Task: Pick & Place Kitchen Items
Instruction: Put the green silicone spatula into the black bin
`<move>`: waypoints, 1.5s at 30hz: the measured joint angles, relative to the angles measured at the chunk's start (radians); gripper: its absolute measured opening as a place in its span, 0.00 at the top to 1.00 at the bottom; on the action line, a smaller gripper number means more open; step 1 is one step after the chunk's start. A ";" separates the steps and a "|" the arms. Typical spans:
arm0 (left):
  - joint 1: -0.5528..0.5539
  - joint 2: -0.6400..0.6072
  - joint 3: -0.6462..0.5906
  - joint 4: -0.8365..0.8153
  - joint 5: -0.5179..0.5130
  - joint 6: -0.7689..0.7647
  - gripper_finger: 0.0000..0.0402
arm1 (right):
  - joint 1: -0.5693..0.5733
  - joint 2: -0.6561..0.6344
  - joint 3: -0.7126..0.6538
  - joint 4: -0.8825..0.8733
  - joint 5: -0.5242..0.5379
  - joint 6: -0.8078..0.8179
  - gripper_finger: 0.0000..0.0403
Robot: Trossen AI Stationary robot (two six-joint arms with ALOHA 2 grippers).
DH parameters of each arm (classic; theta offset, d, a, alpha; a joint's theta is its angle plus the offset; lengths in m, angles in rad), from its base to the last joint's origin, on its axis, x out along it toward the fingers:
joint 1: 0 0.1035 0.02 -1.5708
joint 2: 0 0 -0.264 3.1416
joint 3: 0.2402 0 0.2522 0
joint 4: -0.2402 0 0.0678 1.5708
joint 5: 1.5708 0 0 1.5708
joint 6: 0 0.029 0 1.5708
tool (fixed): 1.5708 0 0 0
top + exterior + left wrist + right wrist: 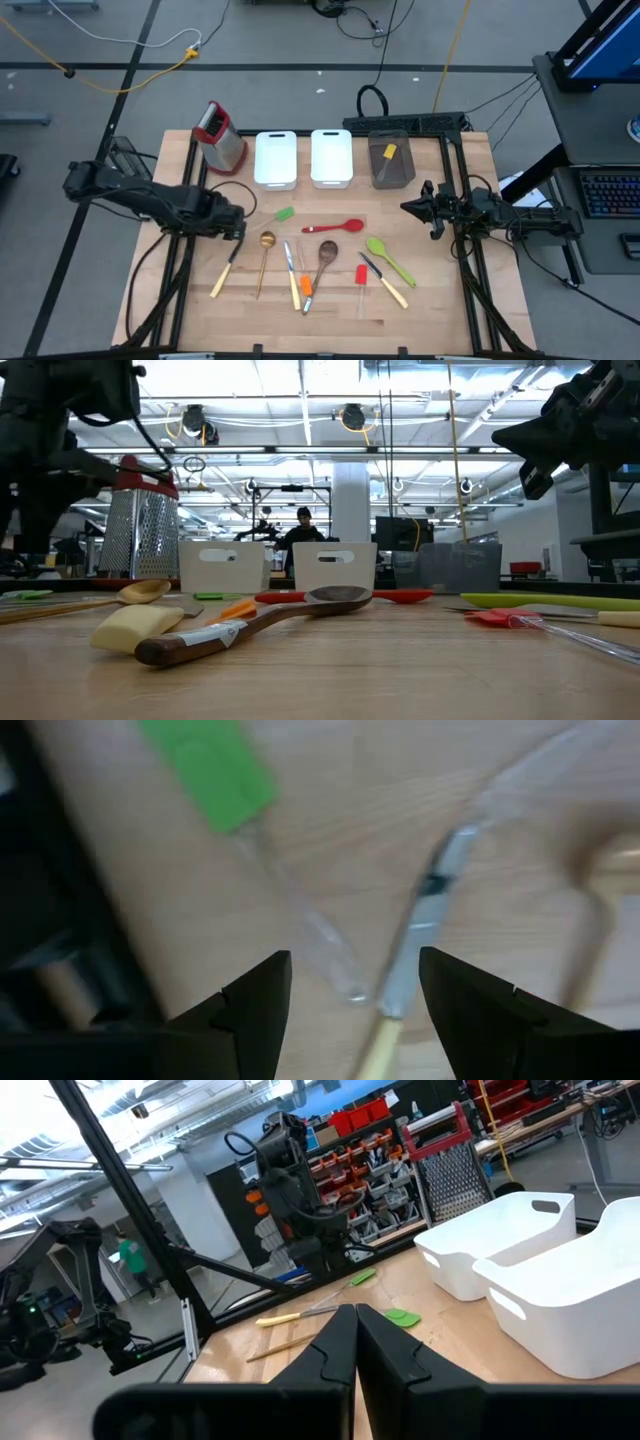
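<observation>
Jaws, left gripper (352,995): apart, nothing between the fingers, poised over the blade of a cream-handled knife (228,268) at the left of the utensil spread. Green spatula (282,215) with clear handle lies just beside it on the far side.

Jaws, right gripper (354,1342): pressed together, empty, held above the right part of the table, inside the dark frame rail, well apart from the utensils.

Utensils, on the wooden table (180,290), left to right:
- gold spoon (265,260), near the first knife
- second cream-handled knife (291,277), lying beside an orange spatula (305,287)
- wooden spoon (323,262), bowl toward the far side
- red spoon (334,227), lying crosswise, farthest of the middle group
- red spatula (361,280) with clear handle
- third cream-handled knife (386,283)
- green spoon (390,258), rightmost

Far row, left to right: red-topped box grater (219,136), two white trays (276,159), a clear grey tray (391,164) holding a yellow utensil (388,155).

Open room: bare wood along the near edge and at both near corners; a bare strip between the far row and the utensils; clear board on the right between the green spoon and the right gripper.

A person (303,532) stands in the room beyond the table.
</observation>
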 joint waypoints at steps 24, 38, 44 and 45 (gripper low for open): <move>-0.021 0.242 -0.002 0.011 -0.024 -0.093 0.43 | 0.000 0.000 0.000 0.000 -0.001 0.008 1.00; -0.032 0.304 -0.079 0.152 -0.039 -0.144 0.43 | 0.000 0.000 0.000 0.000 -0.004 0.028 1.00; -0.032 0.277 -0.081 0.164 -0.057 -0.136 0.43 | 0.000 0.000 0.000 0.000 -0.005 0.049 1.00; -0.032 0.273 -0.082 0.167 -0.061 -0.136 0.43 | 0.000 0.000 0.000 0.000 -0.005 0.049 1.00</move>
